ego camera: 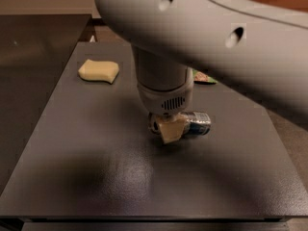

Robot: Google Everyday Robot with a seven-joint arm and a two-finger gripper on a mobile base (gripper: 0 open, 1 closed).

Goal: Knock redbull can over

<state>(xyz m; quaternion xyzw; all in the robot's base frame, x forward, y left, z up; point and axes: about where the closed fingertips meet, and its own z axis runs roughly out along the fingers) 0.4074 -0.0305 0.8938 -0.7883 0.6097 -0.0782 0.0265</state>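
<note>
The redbull can (196,122) lies on its side on the dark table (96,167), near the middle, dark blue and silver, partly hidden behind the gripper. My gripper (166,129) hangs straight down from the big grey arm and sits right against the can's left end, its tan finger pad low over the table.
A yellow sponge (98,71) lies at the table's back left. A green snack bag (204,77) peeks out behind the arm at the back right. The grey arm (202,28) fills the top of the view. The table's front edge runs along the bottom.
</note>
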